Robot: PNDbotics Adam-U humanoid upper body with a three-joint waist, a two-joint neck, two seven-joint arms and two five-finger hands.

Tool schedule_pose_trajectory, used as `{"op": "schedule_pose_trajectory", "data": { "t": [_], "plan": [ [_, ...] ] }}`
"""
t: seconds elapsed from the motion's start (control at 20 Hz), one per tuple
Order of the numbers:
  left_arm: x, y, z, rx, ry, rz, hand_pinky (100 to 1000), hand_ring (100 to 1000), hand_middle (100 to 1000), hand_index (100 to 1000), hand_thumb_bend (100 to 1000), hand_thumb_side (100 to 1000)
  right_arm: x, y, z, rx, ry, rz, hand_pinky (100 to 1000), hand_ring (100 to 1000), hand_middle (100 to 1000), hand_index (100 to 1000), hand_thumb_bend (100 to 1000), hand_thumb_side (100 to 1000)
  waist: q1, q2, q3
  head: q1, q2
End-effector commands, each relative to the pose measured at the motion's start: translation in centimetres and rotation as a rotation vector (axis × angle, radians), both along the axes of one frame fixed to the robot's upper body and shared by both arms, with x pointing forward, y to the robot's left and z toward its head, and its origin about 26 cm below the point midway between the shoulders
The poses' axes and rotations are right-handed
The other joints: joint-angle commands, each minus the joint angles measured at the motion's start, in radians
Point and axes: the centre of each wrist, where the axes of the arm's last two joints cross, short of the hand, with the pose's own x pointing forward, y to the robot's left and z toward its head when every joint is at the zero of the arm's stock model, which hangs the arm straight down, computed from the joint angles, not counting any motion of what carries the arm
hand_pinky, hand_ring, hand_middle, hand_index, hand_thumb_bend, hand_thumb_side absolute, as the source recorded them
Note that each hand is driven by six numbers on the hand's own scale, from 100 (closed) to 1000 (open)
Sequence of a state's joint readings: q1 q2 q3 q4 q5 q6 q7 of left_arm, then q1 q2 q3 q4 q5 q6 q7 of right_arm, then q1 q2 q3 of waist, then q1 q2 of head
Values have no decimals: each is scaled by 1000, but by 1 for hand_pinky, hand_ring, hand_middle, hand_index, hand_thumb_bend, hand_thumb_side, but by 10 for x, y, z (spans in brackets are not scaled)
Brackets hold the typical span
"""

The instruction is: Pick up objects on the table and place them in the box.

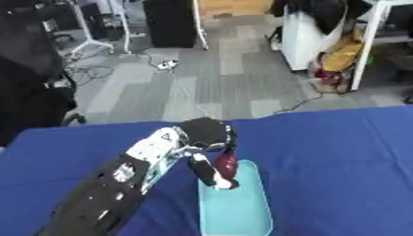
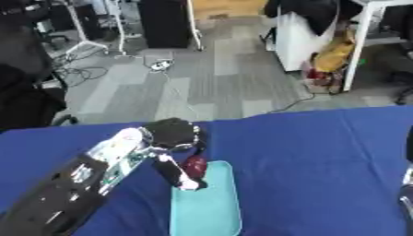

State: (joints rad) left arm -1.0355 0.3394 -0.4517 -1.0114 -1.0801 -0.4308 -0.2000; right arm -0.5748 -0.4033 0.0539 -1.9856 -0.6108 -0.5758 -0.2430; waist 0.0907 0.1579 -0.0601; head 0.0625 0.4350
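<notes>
Left eye view: the robot's left hand point(image 1: 211, 154) reaches in from the lower left over a table point(image 1: 339, 152) covered in blue cloth. Its fingers point(image 1: 206, 173) are curled around a dark red object point(image 1: 227, 167), whose exact shape cannot be made out. The held object sits over the far end of a shallow light teal box point(image 1: 238, 209), which lies lengthwise on the cloth. Whether the object touches the box floor cannot be told. Right eye view: the right hand point(image 2: 406, 203) shows only as a dark sliver at the lower right edge; its fingers cannot be made out.
</notes>
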Motion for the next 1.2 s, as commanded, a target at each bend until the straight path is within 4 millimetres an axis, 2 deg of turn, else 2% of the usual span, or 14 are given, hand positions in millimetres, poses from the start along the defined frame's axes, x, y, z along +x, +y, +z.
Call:
{"op": "schedule_pose_trajectory", "data": {
  "t": [0.05, 0.1, 0.15, 0.2, 0.25, 0.3, 0.4, 0.5, 0.55, 0.7, 0.8, 1.0, 1.1, 1.2],
  "plan": [
    [3, 1, 13, 15, -31, 6, 100, 129, 161, 392, 100, 591, -3, 2, 9, -6, -29, 14, 352, 455, 523, 647, 100, 1000, -4, -14, -3, 12, -10],
    [3, 1, 11, 25, -26, 9, 100, 129, 161, 392, 100, 591, -3, 2, 9, -6, -28, 15, 352, 455, 523, 647, 100, 1000, -4, -14, -3, 12, -11],
    [4, 1, 8, 34, -18, 8, 100, 247, 307, 464, 100, 573, -3, 2, 9, -6, -29, 17, 352, 455, 523, 647, 100, 1000, -3, -14, -4, 13, -12],
    [5, 1, 6, 41, -13, 5, 100, 235, 294, 458, 100, 574, -3, 3, 10, -7, -29, 19, 352, 455, 523, 647, 100, 1000, -3, -14, -5, 13, -12],
    [5, 1, 4, 47, -10, 2, 100, 394, 460, 562, 100, 601, -3, 3, 10, -8, -29, 21, 352, 455, 523, 647, 100, 1000, -3, -13, -6, 14, -12],
    [6, 2, 2, 54, -6, 1, 100, 413, 475, 574, 100, 604, -3, 3, 10, -8, -30, 23, 352, 455, 523, 647, 100, 1000, -3, -13, -6, 15, -13],
    [7, 3, -2, 68, 0, 0, 468, 685, 733, 781, 248, 785, -3, 4, 10, -7, -30, 26, 353, 455, 523, 648, 100, 1000, -2, -12, -7, 16, -14],
    [8, 5, -5, 73, -1, -1, 673, 813, 848, 869, 298, 909, -3, 4, 10, -8, -31, 28, 352, 455, 523, 648, 100, 1000, -2, -12, -7, 15, -13],
    [9, 5, -6, 75, -3, -1, 822, 896, 925, 923, 331, 999, -3, 4, 10, -8, -31, 29, 352, 455, 523, 648, 100, 1000, -2, -11, -7, 16, -13],
    [10, 7, -8, 74, -7, -3, 1000, 1000, 1000, 990, 352, 1000, -3, 4, 10, -10, -31, 29, 352, 455, 523, 648, 100, 1000, -3, -12, -5, 15, -13],
    [10, 8, -8, 71, -11, -7, 1000, 1000, 1000, 1000, 339, 1000, -3, 4, 10, -10, -30, 29, 352, 455, 523, 648, 100, 1000, -3, -12, -3, 14, -14],
    [4, 15, -7, -12, -33, -22, 994, 1000, 1000, 987, 233, 1000, -3, 2, 8, -15, -26, 22, 351, 455, 523, 648, 100, 1000, -2, -16, 13, 9, -19],
    [-4, 21, -2, -91, -58, -37, 933, 947, 981, 963, 188, 996, -3, 0, 7, -21, -22, 14, 351, 455, 523, 648, 100, 1000, 0, -18, 26, 3, -29],
    [-21, 33, 6, -232, -92, -60, 789, 810, 903, 904, 148, 901, -4, -3, 5, -26, -19, -1, 350, 455, 523, 648, 100, 1000, 1, -21, 39, -3, -41]
  ]
}}
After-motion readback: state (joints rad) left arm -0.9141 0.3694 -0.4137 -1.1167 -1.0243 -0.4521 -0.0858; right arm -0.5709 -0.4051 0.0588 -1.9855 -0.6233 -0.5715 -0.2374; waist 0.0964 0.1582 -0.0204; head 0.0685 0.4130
